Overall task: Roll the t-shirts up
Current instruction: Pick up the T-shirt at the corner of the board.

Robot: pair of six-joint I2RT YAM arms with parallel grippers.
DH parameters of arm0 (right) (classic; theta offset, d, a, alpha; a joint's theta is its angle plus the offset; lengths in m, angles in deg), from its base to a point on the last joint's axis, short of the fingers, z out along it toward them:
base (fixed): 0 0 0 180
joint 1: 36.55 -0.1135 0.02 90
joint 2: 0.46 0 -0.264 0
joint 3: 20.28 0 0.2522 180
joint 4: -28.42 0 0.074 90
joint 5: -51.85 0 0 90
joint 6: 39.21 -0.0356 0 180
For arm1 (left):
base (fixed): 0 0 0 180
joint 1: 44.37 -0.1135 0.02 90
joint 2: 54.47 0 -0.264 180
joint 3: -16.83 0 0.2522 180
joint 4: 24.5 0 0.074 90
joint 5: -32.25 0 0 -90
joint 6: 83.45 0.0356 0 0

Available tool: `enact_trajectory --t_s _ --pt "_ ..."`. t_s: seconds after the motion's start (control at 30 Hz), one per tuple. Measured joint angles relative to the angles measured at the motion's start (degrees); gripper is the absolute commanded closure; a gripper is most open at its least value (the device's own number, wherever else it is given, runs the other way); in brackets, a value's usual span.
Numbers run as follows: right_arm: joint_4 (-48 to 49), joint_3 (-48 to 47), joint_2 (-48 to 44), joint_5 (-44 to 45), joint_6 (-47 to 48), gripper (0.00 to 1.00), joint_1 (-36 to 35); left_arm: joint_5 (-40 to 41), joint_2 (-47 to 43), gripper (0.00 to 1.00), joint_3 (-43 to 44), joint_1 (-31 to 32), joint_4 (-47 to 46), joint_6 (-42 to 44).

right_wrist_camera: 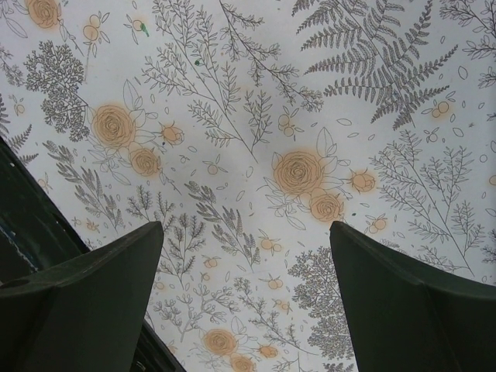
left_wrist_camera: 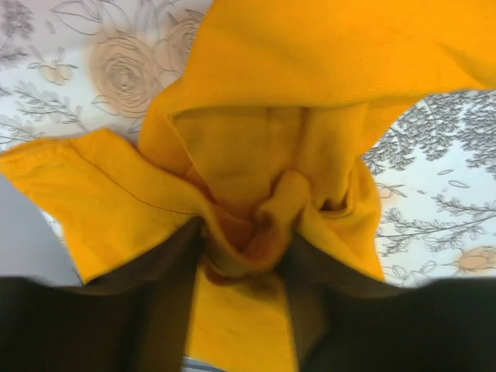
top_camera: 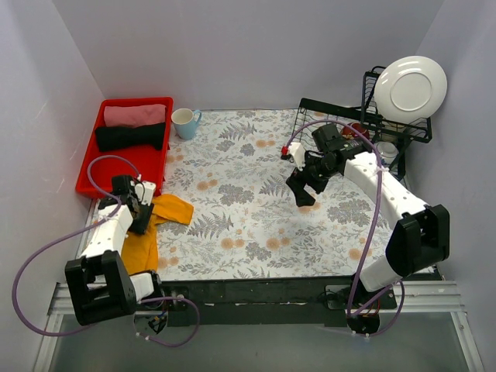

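Observation:
The orange-yellow t-shirt point(top_camera: 155, 225) lies crumpled at the left edge of the floral mat, partly hanging off it beside the left arm. My left gripper point(top_camera: 142, 209) is closing on a bunched fold of the t-shirt point(left_wrist_camera: 256, 225), and the cloth fills most of the left wrist view. My right gripper point(top_camera: 304, 195) hangs open and empty above the middle-right of the mat; its two dark fingers point(right_wrist_camera: 101, 287) stand wide apart over the bare floral pattern.
A red tray point(top_camera: 93, 174) at the back left holds a rolled pink cloth point(top_camera: 135, 115) and a rolled black cloth point(top_camera: 132, 136). A light blue mug point(top_camera: 184, 122) stands beside it. A black dish rack point(top_camera: 364, 128) with a white plate point(top_camera: 410, 87) stands at the back right.

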Motion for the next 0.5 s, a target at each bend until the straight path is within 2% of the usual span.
enact_trajectory --t_s 0.07,0.17,0.27,0.37,0.43,0.5 --pt "-0.02 0.17 -0.52 0.22 0.02 0.04 0.0 -1.6 2.16 0.91 1.46 0.0 1.77 -0.07" --pt "0.11 0.17 -1.11 0.81 0.0 0.04 0.0 -5.88 5.27 1.0 7.32 -0.09 6.6 -0.46" --pt "0.5 0.11 -1.75 1.88 -0.44 0.05 0.0 -13.68 6.78 1.0 20.48 0.5 14.14 -0.39" --pt "1.09 -1.03 -2.43 4.15 -2.23 0.05 0.17 -23.21 9.05 1.0 40.22 3.43 19.06 -1.86" --pt "2.16 -2.82 -2.95 4.81 -4.07 0.05 1.36 -29.92 10.54 1.0 53.88 6.19 18.16 -5.01" --pt "3.08 -5.51 -3.45 4.68 -6.12 0.05 3.91 -35.52 10.58 1.0 62.64 8.76 15.63 -8.87"
